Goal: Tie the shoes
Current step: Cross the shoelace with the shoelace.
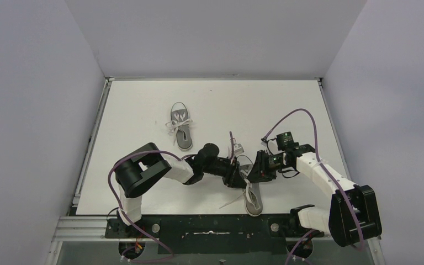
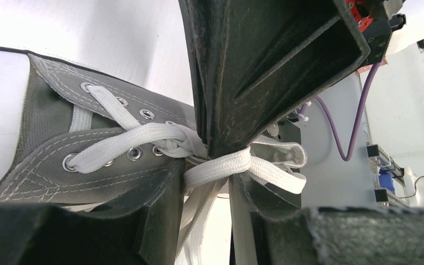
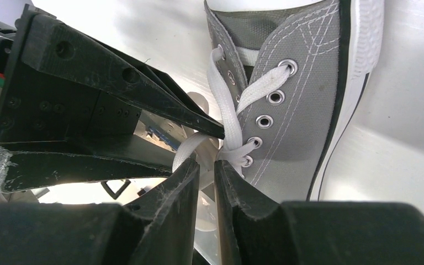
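The near shoe (image 1: 251,194) lies on the table (image 1: 138,110) between the two arms. The other shoe (image 1: 180,126) sits well beyond it to the left, apparently already wearing a bow. Both grippers meet at the near shoe's laces (image 2: 215,165), just past its top eyelets, where the strands cross. The left gripper (image 2: 204,185) stands partly apart, with lace hanging through the gap. The right gripper (image 3: 207,168) is almost together, its tips at the crossing. Whether either truly pinches lace cannot be told. The knot on this shoe seems to be under way, with no bow formed yet. Next, each gripper likely needs a firm hold on one strand, pulling outward from the shoe without dragging it.
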You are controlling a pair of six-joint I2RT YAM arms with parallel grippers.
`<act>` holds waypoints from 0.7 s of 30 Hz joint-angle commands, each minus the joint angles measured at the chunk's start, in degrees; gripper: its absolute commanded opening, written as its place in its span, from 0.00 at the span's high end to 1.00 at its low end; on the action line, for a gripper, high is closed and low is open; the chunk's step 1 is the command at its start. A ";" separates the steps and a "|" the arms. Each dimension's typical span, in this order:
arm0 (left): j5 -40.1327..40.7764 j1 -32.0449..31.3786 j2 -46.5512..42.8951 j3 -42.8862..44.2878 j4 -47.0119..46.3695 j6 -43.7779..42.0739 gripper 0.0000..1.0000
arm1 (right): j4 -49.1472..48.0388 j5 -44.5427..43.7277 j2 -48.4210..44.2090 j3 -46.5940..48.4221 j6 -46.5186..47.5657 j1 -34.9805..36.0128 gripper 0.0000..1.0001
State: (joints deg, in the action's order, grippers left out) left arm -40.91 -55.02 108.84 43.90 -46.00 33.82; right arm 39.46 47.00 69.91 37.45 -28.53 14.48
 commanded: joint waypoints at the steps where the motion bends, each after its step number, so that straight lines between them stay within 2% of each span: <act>1: -1.12 -0.01 0.16 2.48 -1.10 -1.56 0.69 | -1.00 2.17 -0.96 -0.45 0.31 0.79 0.79; 12: -1.03 -0.02 0.07 2.99 -0.53 -1.90 0.69 | -0.93 2.83 1.22 -0.45 1.33 3.04 0.73; 21: -0.57 -0.04 -0.79 3.82 1.41 -3.06 0.69 | -1.70 3.06 2.80 -0.11 1.12 5.65 0.72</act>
State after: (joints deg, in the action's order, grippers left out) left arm -43.55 -55.02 108.86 44.21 -42.09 32.21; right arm 38.92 46.54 72.47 37.15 -27.29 18.50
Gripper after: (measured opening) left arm 0.316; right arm 0.273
